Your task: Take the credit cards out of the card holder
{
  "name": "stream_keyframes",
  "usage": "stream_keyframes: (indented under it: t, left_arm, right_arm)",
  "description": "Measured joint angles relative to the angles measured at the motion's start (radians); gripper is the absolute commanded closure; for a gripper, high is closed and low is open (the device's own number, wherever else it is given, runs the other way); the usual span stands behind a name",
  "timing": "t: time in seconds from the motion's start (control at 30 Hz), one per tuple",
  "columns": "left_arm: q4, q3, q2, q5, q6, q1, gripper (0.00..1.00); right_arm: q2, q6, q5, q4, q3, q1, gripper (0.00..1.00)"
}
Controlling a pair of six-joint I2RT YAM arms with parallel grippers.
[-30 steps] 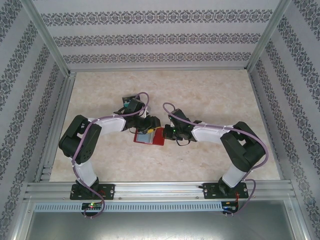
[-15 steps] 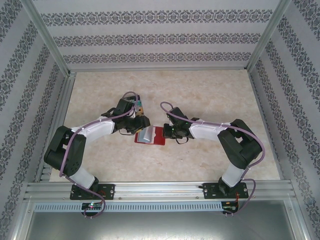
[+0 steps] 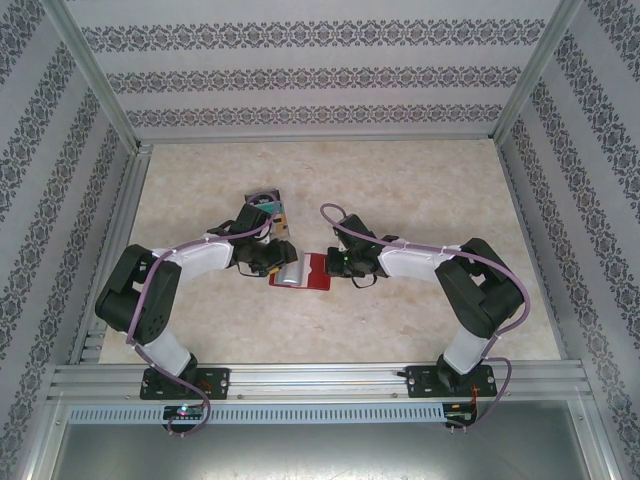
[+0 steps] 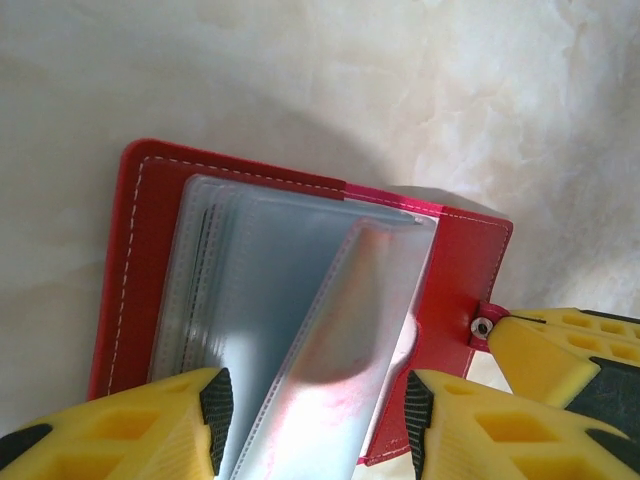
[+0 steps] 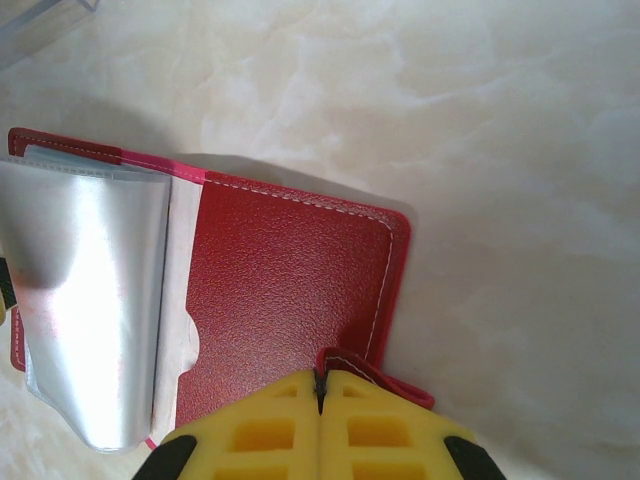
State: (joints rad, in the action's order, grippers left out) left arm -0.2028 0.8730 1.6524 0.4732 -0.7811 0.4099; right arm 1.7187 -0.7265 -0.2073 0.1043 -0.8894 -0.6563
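The right end effector (image 5: 320, 390), closed on the card holder (image 5: 290, 300) tab (image 5: 375, 375), anchors it; the left end effector (image 4: 315, 410), half open, straddles its sleeves (image 4: 270, 300).

A beige marbled table (image 3: 430, 190) sits inside patterned wallpaper walls (image 3: 320, 80) and aluminium framing (image 3: 320, 378).

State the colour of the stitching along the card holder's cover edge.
White stitching on the red card holder, clearest in the right wrist view.

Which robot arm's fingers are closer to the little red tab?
Right. The right fingers are shut on the tab; the left fingers straddle the clear sleeves, apart from it.
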Motion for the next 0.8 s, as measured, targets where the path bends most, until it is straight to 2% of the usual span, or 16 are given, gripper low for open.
stream_keyframes:
  t: [0.37, 0.8]
  left_arm:
    - [-0.014, -0.026, -0.040, -0.067, 0.008, 0.000, 0.48]
    - [-0.005, -0.031, -0.021, -0.028, 0.009, 0.000, 0.49]
  right_arm:
    - [0.001, 0.000, 0.000, 0.000, 0.000, 0.000, 0.96]
    - [0.005, 0.000, 0.000, -0.004, 0.000, -0.001, 0.96]
